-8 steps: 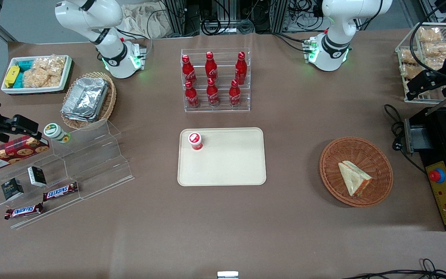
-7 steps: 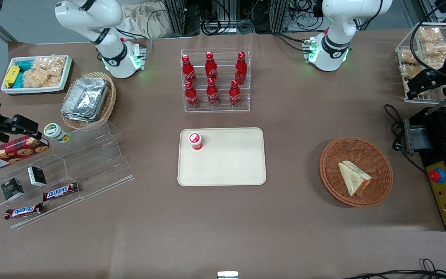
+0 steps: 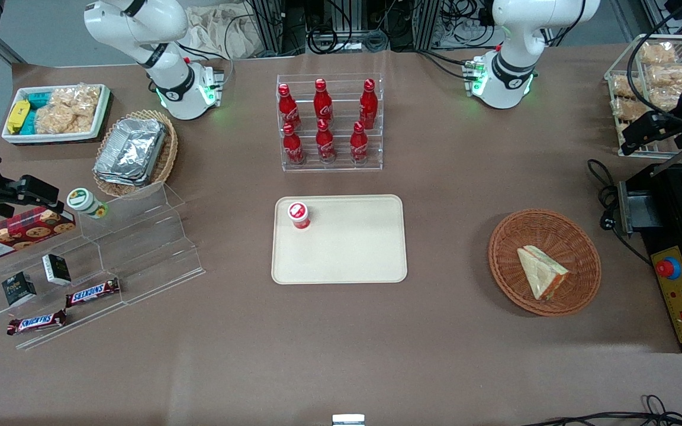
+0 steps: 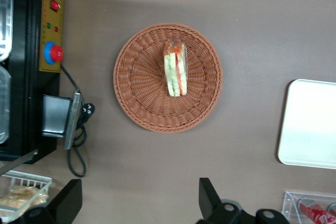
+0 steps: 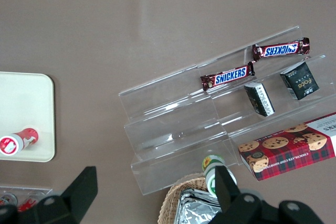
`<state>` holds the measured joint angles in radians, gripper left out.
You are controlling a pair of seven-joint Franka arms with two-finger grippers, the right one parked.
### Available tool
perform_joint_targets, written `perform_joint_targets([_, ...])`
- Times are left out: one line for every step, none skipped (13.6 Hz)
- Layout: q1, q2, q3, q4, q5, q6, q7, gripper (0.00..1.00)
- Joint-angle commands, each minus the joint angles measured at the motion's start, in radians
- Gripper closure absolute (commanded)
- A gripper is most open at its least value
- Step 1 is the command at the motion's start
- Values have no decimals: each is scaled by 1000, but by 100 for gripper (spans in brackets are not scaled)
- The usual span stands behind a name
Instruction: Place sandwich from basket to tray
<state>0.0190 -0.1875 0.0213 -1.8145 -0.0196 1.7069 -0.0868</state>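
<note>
One sandwich (image 3: 542, 278) is all you have to move, and it lies untouched in the basket (image 3: 498, 248), nearer the front camera than the basket's middle, filling edge toward that camera. The basket stands toward the working arm's end of the table, well apart from the tray (image 3: 353, 248).

Your gripper (image 4: 139, 182) hangs high, above the table, farther from the front camera than the basket. Its fingers are spread wide and hold nothing.

Several things could go wrong from here:

- The wrist view shows the wedge on its side with the filling edge up. If you close across the wrong faces, I judge the clear wrap will slip or the soft bread will crush.
- If you come down too deep, the fingertips could catch the wicker. The basket looks light, so it may drag or lift with the sandwich.
- The black control box (image 3: 681, 284) and its cable (image 3: 604, 177) sit just beside the basket. A descent that drifts that way risks snagging them.
- A red-capped cup (image 3: 298, 215) already stands in the tray's corner nearest the parked arm and farthest from the camera. A carry that overshoots could topple it, so aim for the bare middle.
</note>
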Motion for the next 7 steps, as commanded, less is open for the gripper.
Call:
perform_joint_targets([-1, 92, 3, 44, -28, -4, -21, 0])
perform_joint_targets([-1, 106, 3, 38, -25, 20, -21, 0])
perform_joint_targets([1, 129, 5, 34, -26, 39, -18, 0])
perform_joint_targets([1, 160, 5, 34, -26, 55, -19, 0])
perform_joint_targets([1, 189, 5, 32, -29, 80, -21, 0])
perform_joint_targets([13, 212, 5, 26, -36, 111, -21, 0])
perform_joint_targets([30, 239, 5, 11, -39, 153, -22, 0])
